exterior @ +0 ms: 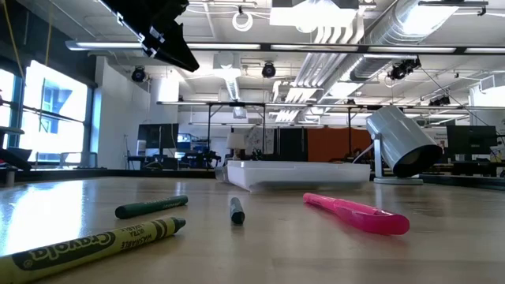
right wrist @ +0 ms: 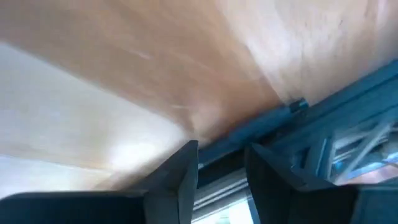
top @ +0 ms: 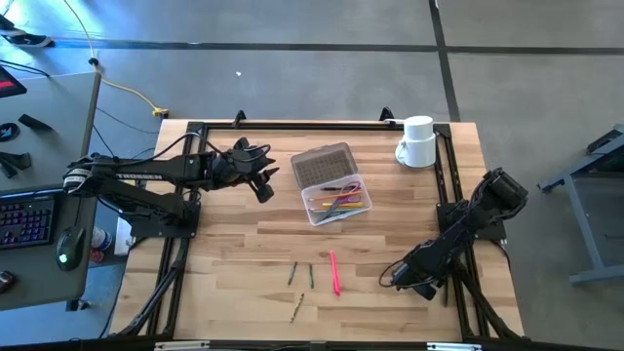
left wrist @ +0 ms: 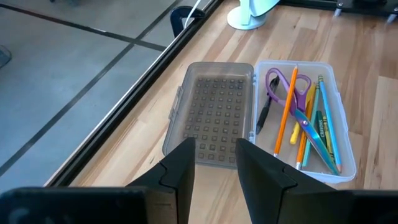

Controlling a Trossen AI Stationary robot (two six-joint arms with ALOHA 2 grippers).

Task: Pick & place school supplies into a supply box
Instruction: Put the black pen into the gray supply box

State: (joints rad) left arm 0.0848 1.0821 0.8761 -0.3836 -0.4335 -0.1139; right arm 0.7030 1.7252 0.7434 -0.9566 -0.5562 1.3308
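Note:
The supply box point(top: 331, 185) lies open on the table, its grey dotted lid point(left wrist: 214, 112) flat beside the clear tray point(left wrist: 339, 168). In the tray lie purple-handled scissors point(left wrist: 287, 84), an orange pencil point(left wrist: 285, 118) and several other pens. On the near part of the table lie a pink pen point(top: 334, 273), two green crayons point(top: 292, 273) point(top: 311, 276) and a yellow-green crayon point(top: 297, 308). My left gripper point(top: 263, 183) hovers open just left of the lid, above the table point(left wrist: 214, 163). My right gripper point(top: 392, 277) moves part open, low near the table's right edge point(right wrist: 221, 168).
A white lamp point(top: 417, 141) stands near the far right corner, beyond the box. Black frame rails point(top: 185, 234) run along the table's left, far and right sides. In the low view the crayons point(exterior: 102, 241) point(exterior: 150, 207) and pink pen point(exterior: 355, 213) lie in front of the box point(exterior: 300, 173).

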